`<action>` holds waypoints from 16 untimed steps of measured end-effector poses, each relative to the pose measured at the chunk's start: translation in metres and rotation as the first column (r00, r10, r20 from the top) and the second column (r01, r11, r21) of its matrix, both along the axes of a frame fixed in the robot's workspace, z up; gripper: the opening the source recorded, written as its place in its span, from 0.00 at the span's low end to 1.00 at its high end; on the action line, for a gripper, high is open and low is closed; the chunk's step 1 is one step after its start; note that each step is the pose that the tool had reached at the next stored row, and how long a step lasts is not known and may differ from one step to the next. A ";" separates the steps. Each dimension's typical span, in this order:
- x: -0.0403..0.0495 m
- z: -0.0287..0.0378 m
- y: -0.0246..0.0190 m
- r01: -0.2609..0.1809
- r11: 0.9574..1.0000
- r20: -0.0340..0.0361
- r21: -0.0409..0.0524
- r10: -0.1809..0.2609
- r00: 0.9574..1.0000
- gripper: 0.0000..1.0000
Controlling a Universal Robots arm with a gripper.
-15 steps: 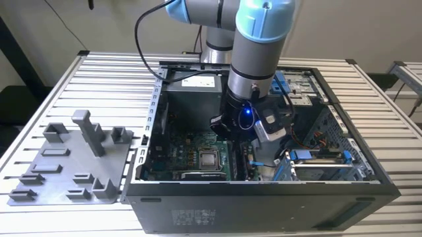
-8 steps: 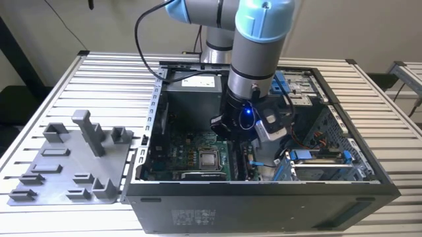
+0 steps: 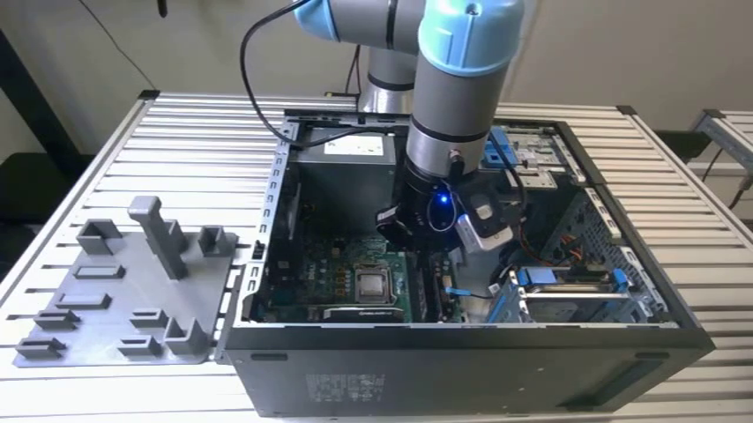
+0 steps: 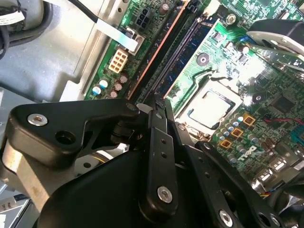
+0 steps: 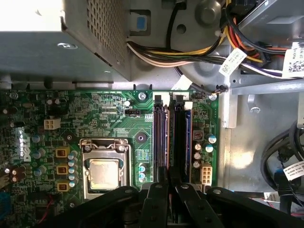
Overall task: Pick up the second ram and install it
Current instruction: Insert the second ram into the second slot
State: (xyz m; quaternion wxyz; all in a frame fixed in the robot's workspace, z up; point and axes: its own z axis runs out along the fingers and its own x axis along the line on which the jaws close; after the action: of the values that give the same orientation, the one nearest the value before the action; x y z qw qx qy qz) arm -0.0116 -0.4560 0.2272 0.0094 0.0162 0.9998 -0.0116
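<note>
**Gripper (image 5: pixel 167 186) over the motherboard's (image 5: pixel 118 118) RAM slots (image 5: pixel 161 137), inside the case (image 3: pixel 471 344).**
Fingers drawn close around the slot ends; whether they pinch the RAM (image 5: pixel 186 137), seated edge-on in the slot farthest from the CPU (image 5: pixel 104 172), cannot be told. Uneven pressing could leave it tilted, latches unclipped.

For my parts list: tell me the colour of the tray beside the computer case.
Grey tray, seen best in the exterior view.

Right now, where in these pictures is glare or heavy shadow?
In the second wrist view, strong glare washes out the motherboard near the processor socket; in the first wrist view, the power supply corner is overexposed; in the exterior view, the computer case interior lies in shadow.
</note>
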 end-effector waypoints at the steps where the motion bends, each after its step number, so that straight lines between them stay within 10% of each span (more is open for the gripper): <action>1: 0.0000 0.0000 0.0000 0.000 1.000 0.000 0.000 0.000 1.000 0.13; 16: -0.0002 -0.0017 0.0000 0.000 1.000 0.000 0.000 0.000 1.000 0.13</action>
State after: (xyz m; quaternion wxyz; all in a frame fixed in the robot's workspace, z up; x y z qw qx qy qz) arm -0.0118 -0.4560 0.2256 0.0095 0.0161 0.9998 -0.0114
